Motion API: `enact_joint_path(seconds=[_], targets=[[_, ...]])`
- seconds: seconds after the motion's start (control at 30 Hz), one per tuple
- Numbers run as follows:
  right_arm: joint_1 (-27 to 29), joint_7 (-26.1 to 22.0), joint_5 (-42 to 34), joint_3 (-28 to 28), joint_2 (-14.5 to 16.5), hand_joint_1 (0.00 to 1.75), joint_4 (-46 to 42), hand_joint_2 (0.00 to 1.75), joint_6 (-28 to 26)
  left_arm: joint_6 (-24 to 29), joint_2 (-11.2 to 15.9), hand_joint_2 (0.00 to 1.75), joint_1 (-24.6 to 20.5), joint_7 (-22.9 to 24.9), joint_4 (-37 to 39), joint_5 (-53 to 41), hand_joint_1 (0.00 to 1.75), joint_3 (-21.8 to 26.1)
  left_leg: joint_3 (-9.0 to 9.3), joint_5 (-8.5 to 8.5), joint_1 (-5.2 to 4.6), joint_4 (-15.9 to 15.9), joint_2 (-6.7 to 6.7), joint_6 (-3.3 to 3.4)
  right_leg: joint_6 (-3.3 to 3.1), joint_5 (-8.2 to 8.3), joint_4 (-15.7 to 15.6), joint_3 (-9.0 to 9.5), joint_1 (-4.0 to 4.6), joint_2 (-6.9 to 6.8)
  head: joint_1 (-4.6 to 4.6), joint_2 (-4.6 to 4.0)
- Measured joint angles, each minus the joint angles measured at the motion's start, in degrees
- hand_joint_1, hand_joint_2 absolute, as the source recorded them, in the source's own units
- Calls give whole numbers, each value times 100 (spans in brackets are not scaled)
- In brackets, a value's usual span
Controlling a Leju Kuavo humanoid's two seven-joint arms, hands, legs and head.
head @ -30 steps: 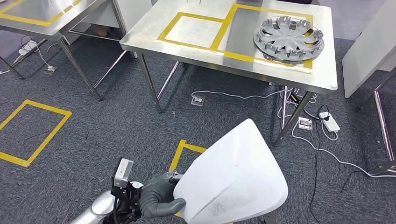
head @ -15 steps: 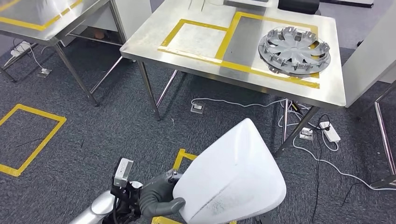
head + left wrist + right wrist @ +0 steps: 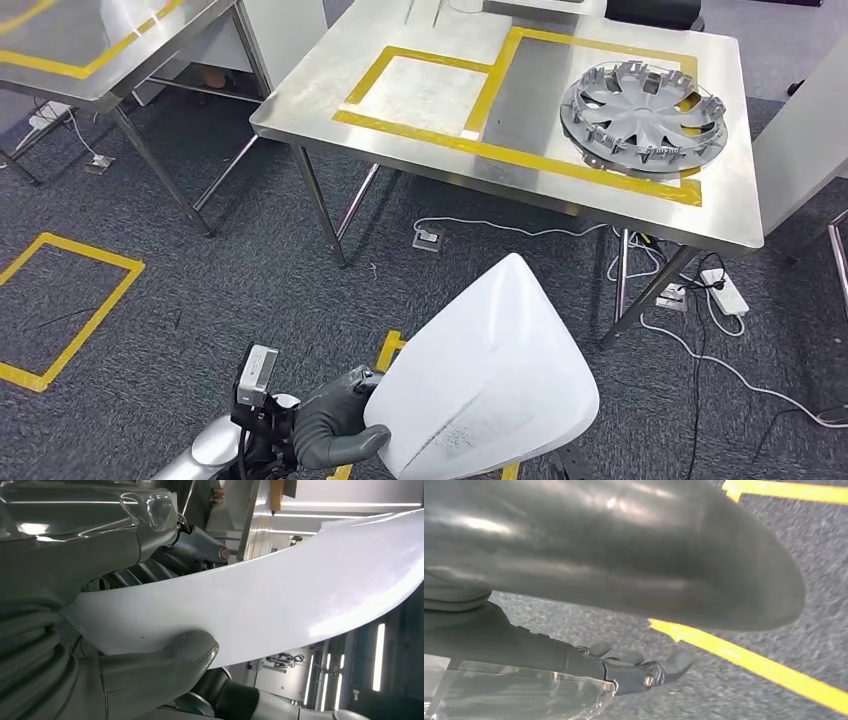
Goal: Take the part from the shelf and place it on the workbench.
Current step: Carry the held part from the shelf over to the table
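Step in hand, judged from the frames: carrying. The part, a smooth, glossy white curved shell, sits at lower centre of the head view, well apart from the desk. The left hand grips its edge, thumb pressed on the surface. The right hand lies under the shell; whether it grips cannot be told. Next move calls for closing on the brushed-steel desk, whose yellow-taped squares adjoin a ribbed grey wheel cover.
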Motion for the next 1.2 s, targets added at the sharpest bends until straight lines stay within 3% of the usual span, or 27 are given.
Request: enact_joint_path(seconds=[0.1, 0.13, 0.17, 0.23, 0.3, 0.43, 0.5, 0.6, 0.63, 0.67, 0.73, 0.77, 0.83, 0.9, 0.97, 1.03, 1.1, 1.13, 1.17, 1.2], targets=[[-1, 4, 5, 1, -8, 0, 0, 0, 13, 15, 20, 175, 21, -2, -5, -3, 175, 10, -735, -361, 85, 1011, 40, -124, -37, -134, -2, 137, 1, 8, -9, 0], [4, 9, 6, 1, -8, 0, 0, 0, 16, 20, 25, 175, 26, -2, -5, -5, 175, 10, -866, -371, 105, 1075, 52, -142, -32, -181, -2, 193, 1, 14, -10, 0], [6, 13, 7, 2, -8, 0, 0, 0, 19, 26, 28, 175, 28, -2, -6, -7, 175, 12, -887, -241, 117, 933, 63, -145, -23, -229, -2, 260, 2, 21, -11, 0], [4, 19, 9, 2, -3, 0, -2, 0, 22, 33, 35, 175, 28, -2, -10, -9, 175, 19, -664, 324, 116, 182, 74, -89, 4, -330, -11, 391, 2, 32, -9, 0], [-10, 22, 11, 2, 10, 0, -2, 0, 28, 43, 42, 175, 28, -2, -19, -12, 175, 31, -449, 671, 69, -472, 72, 11, 60, -423, -25, 482, 28, 46, -7, 0], [-32, 38, 9, 3, 15, 0, -8, 0, 23, 55, 45, 175, 27, 0, -52, -38, 175, 36, -253, 674, 32, -762, 49, 174, 223, -466, 14, 601, 51, 47, -6, 0], [-61, 39, 1, 5, 13, 0, -10, 0, 15, 51, 32, 175, 21, 1, -65, -48, 175, 36, -125, 655, 38, -792, 48, 239, 221, -619, 358, 432, 40, 31, 10, 0], [-77, 40, -8, 8, -6, 0, -10, 0, 14, 45, 15, 175, 25, 5, -68, -58, 175, 31, -60, 569, 0, -787, 26, 297, 153, -964, 1453, -305, 41, 24, 22, 0], [-66, 40, -9, 8, -15, 0, -10, 0, 14, 44, 13, 175, 28, 7, -68, -60, 175, 30, -30, 532, -15, -784, 9, 302, 161, -994, 1630, -491, 43, 24, 22, 0], [-55, 41, -11, 8, -23, 0, -9, 0, 13, 42, 13, 175, 31, 6, -67, -61, 175, 31, 14, 492, -25, -781, -8, 301, 195, -906, 1576, -562, 45, 24, 23, 0], [-50, 40, -10, 9, -30, 0, -10, 0, 11, 42, 13, 175, 33, 5, -67, -61, 175, 32, 129, 396, -34, -778, -26, 281, 290, -450, 883, -402, 59, 20, 24, 0], [-54, 39, -9, 9, -32, 0, -10, 0, 9, 42, 12, 175, 34, 4, -66, -61, 175, 32, 191, 346, -40, -767, -29, 262, 293, -238, 484, -280, 73, 13, 22, 0], [-59, 40, -7, 11, -33, 0, -11, 0, 1, 42, 11, 175, 37, 1, -65, -64, 175, 33, 253, 259, -49, -754, -33, 202, 192, -43, 32, -114, 112, -3, 20, 0], [-56, 44, -6, 12, -28, 0, -11, 0, -7, 42, 11, 175, 40, -4, -67, -67, 175, 36, 281, 213, -55, -701, -35, 141, 61, -58, -13, -42, 115, -2, 18, 0], [-54, 45, -6, 13, -17, 0, -17, 0, -11, 41, 13, 175, 40, -11, -70, -68, 175, 40, 252, 124, -45, -520, -19, 81, -9, -73, -39, 77, 71, 13, 9, 0], [-62, 44, -5, 13, -8, 0, -23, 0, -13, 43, 14, 175, 39, -18, -71, -67, 175, 43, -32, -96, 0, 17, 7, -3, -57, -129, -49, 187, 47, 22, -3, 0], [-55, 44, -5, 13, -3, 0, -24, 0, -14, 47, 16, 175, 47, -20, -69, -67, 175, 38, -522, -349, 59, 756, 32, -78, -64, -200, -45, 251, 48, 25, -10, 0], [-44, 44, -5, 13, -1, 0, -24, 0, -14, 48, 18, 175, 52, -20, -68, -67, 175, 36, -714, -390, 82, 966, 44, -101, -56, -241, -44, 293, 49, 28, -11, 0], [-34, 45, -5, 13, 0, 0, -24, 0, -14, 48, 20, 175, 56, -20, -68, -67, 175, 35, -801, -317, 99, 958, 57, -109, -45, -287, -45, 349, 50, 33, -12, 0], [-28, 45, -5, 14, 2, 0, -25, 0, -14, 48, 22, 175, 58, -20, -68, -67, 175, 36, -784, -134, 109, 746, 66, -104, -32, -337, -46, 419, 50, 39, -12, 0]])
